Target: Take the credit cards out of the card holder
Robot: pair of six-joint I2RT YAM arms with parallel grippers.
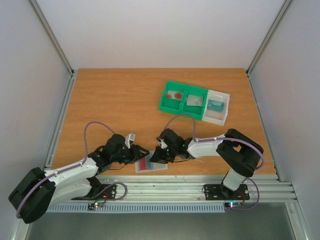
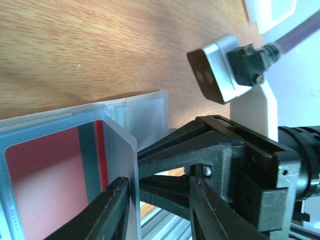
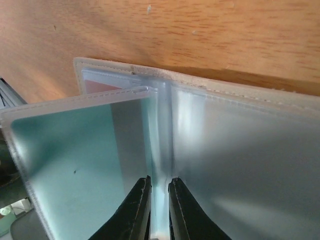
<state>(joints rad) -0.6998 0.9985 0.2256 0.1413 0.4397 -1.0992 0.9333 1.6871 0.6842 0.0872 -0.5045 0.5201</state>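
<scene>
Card holder (image 1: 159, 167): translucent grey-blue sleeve, open at table's (image 1: 115, 100) near edge, one clear leaf raised.
Red card (image 1: 145, 163): dark-striped, pocketed inside.
Red-marked card (image 1: 175, 95), greyish card (image 1: 194, 101): separate green bin (image 1: 183, 99) compartments.
Teal card (image 1: 216, 105): white tray (image 1: 223, 113).

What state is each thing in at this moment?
card holder: spread open, one leaf lifted, cards inside.
left gripper: open, the lifted leaf's edge between its fingers.
right gripper: slightly open over the holder's middle fold.
green bin: red-marked card and grey card, one per compartment.
white tray: holds a teal card.
</scene>
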